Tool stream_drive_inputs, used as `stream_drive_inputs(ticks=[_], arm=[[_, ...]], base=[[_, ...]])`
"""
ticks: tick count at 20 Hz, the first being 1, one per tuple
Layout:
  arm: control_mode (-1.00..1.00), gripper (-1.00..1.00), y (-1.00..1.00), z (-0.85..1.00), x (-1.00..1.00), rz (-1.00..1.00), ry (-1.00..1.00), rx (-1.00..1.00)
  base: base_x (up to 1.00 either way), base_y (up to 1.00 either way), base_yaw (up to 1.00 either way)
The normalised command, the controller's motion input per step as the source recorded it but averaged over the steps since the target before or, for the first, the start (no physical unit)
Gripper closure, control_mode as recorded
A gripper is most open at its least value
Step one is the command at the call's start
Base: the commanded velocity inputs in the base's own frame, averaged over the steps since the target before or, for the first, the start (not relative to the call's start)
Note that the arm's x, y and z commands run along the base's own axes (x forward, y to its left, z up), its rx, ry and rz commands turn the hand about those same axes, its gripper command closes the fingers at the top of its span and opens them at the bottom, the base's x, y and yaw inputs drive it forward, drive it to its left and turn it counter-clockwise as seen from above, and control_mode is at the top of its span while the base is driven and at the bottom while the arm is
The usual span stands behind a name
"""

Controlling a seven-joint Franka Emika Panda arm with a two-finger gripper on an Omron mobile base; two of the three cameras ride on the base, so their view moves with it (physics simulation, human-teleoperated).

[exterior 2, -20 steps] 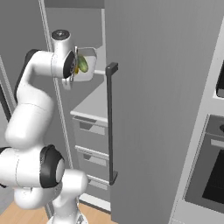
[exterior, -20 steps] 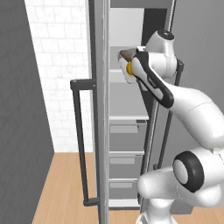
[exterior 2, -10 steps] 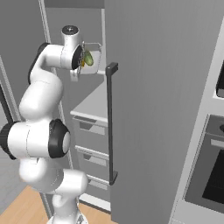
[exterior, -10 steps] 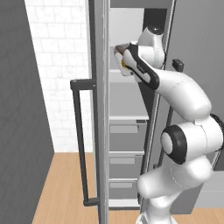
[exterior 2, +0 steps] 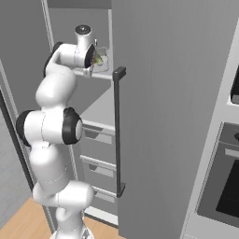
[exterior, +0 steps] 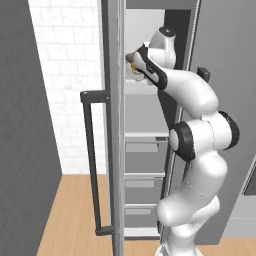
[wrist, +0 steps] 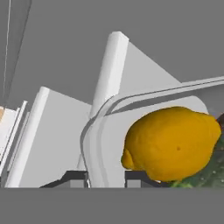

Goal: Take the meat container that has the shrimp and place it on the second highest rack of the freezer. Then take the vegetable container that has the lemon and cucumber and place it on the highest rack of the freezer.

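Observation:
The vegetable container [wrist: 94, 131], a clear tray, holds the lemon [wrist: 173, 142] and the dark green cucumber [wrist: 205, 177]. It is inside the open freezer [exterior 2: 158, 93], at the level of the highest rack [exterior 2: 100, 74]; I cannot tell whether it rests on it. My gripper [wrist: 106, 177] straddles the tray's rim with its jaws slightly apart, a gap showing beside one fingertip. From the base, the gripper [exterior 2: 94, 58] and tray [exterior 2: 102, 57] sit deep at the shelf. A pale tray edge with an orange speck [wrist: 1, 114] is too small to identify.
The open freezer door's edge [exterior: 115, 125] and its dark bar handle [exterior: 90, 160] stand left of the arm. A lower shelf [exterior 2: 98, 112] tops grey drawers [exterior 2: 100, 137]. A second bar handle [exterior 2: 119, 130] and the black oven [exterior 2: 224, 182] are on the right.
The arm has stretched further into the freezer, carrying the tray in over the top shelf. The jaws have parted a little around the rim.

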Motion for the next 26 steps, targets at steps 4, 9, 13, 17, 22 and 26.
stream_drive_inputs(ticks=[4,9,13,17,22,26], arm=[[-1.0,-1.0,-0.07,0.0,0.8,-0.04,0.0,0.0],[-1.0,-1.0,-0.02,-0.18,0.31,-0.03,-0.03,-0.01],[-1.0,-1.0,0.0,-0.17,-0.25,-0.02,-0.18,-0.05],[-1.0,-1.0,0.01,-0.32,-1.0,0.0,-0.22,-0.06],[-1.0,-1.0,0.0,-0.64,-0.92,0.0,-0.34,-0.06],[-1.0,-1.0,0.0,-0.1,-0.93,0.0,-0.38,0.0]], base=[[0.0,0.0,0.0],[0.0,0.0,0.0],[0.0,0.0,0.0],[0.0,0.0,0.0],[0.0,0.0,0.0],[0.0,0.0,0.0]])
